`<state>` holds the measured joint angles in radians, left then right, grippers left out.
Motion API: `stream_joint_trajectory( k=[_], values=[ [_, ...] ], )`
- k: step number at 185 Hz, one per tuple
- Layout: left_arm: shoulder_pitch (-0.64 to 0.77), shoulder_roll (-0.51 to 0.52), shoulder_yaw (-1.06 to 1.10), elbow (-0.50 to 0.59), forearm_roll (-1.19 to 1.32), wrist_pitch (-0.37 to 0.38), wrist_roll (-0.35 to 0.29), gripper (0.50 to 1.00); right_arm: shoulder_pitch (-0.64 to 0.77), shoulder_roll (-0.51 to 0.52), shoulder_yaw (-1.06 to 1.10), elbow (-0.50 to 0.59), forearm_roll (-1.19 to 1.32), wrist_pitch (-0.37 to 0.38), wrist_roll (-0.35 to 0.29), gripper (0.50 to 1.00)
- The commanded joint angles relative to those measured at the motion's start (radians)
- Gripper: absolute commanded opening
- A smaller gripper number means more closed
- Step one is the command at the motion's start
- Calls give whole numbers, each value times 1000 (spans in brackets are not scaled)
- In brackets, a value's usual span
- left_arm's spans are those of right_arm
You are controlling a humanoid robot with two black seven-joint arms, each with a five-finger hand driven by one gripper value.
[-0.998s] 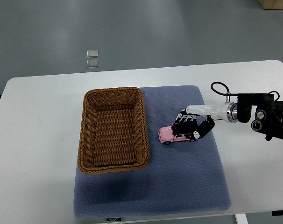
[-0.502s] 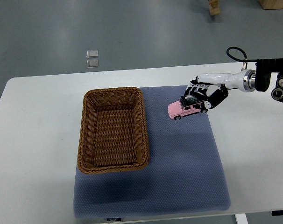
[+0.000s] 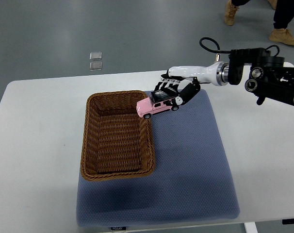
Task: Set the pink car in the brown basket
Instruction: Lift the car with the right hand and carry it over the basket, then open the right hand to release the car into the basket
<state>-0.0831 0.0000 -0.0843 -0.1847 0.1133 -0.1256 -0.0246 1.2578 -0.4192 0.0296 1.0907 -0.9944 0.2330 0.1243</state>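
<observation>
The right hand (image 3: 173, 92) is gripping the pink car (image 3: 156, 105) at the brown basket's (image 3: 117, 136) two-o'clock rim, possibly clipping the wicker if released.

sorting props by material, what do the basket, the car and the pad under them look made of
Brown basket: woven wicker or rattan, matte, with visible ribbed weave. Pink car in the right hand: glossy painted metal or plastic; cannot tell which. Blue pad: soft fabric or foam, with a fine dotted texture.
</observation>
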Motion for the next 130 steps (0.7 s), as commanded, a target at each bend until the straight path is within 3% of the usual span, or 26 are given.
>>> stream_joint_trajectory(
  k=[1,34,104,118,130],
  values=[
    [0,0,0,-2,0,0,0,1000,2,106,-3,-77,-1,-1,0,500],
    [0,0,0,-4,0,0,0,1000,-3,227,-5,-161,-3,-8,0,500],
    [0,0,-2,2,0,0,0,1000,-78,376,-17,-269,-4,-52,0,500],
    [0,0,-2,2,0,0,0,1000,-101,393,-16,-282,-4,-58,0,621],
    [0,0,-2,2,-1,0,0,1000,-118,401,-11,-285,-3,-61,0,760]
  ],
)
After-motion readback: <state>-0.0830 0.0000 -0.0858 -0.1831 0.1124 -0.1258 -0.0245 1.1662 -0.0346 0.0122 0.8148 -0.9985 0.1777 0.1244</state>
